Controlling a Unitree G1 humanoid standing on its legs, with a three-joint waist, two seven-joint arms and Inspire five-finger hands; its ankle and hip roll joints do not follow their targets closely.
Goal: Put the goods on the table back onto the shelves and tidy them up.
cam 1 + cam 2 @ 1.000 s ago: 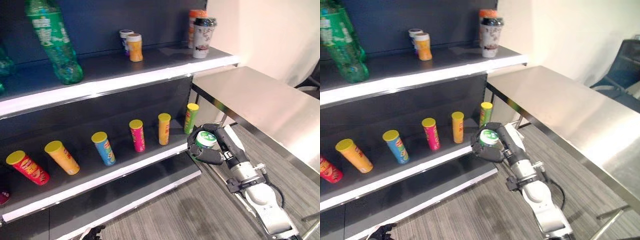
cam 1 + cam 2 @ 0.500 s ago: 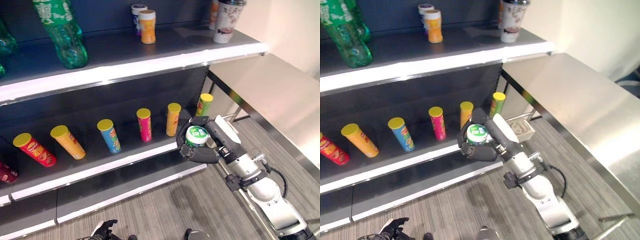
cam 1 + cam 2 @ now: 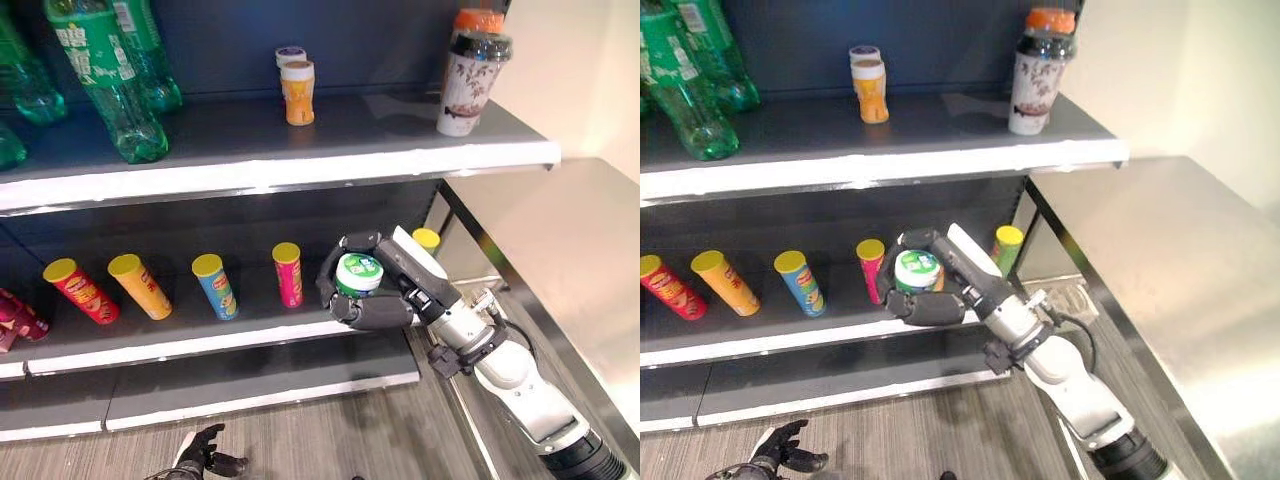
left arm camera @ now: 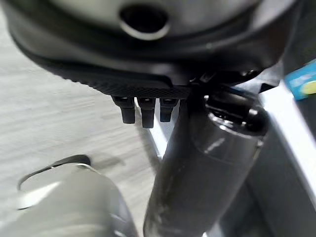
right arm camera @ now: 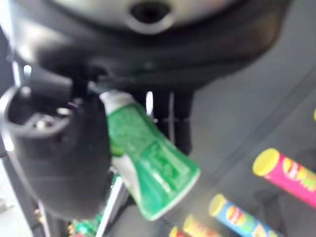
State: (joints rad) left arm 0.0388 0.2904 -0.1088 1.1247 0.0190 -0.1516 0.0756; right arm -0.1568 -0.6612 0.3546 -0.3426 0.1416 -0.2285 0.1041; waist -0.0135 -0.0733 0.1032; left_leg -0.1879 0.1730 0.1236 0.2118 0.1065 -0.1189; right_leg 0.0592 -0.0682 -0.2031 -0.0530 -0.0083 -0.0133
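One green cylindrical can (image 3: 358, 274) fills the right hand's (image 3: 380, 290) curled fingers (image 3: 334, 278).

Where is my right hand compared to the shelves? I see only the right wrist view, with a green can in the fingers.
Observer: The right hand holds the green can upright in front of the lower shelf, just right of the pink can.
Operator: What stands on the shelf above it?
Observer: The upper shelf carries green bottles at its left and a tall cup at its right end.
Operator: And my left hand?
Observer: The left hand hangs low near the floor, fingers relaxed and holding nothing.
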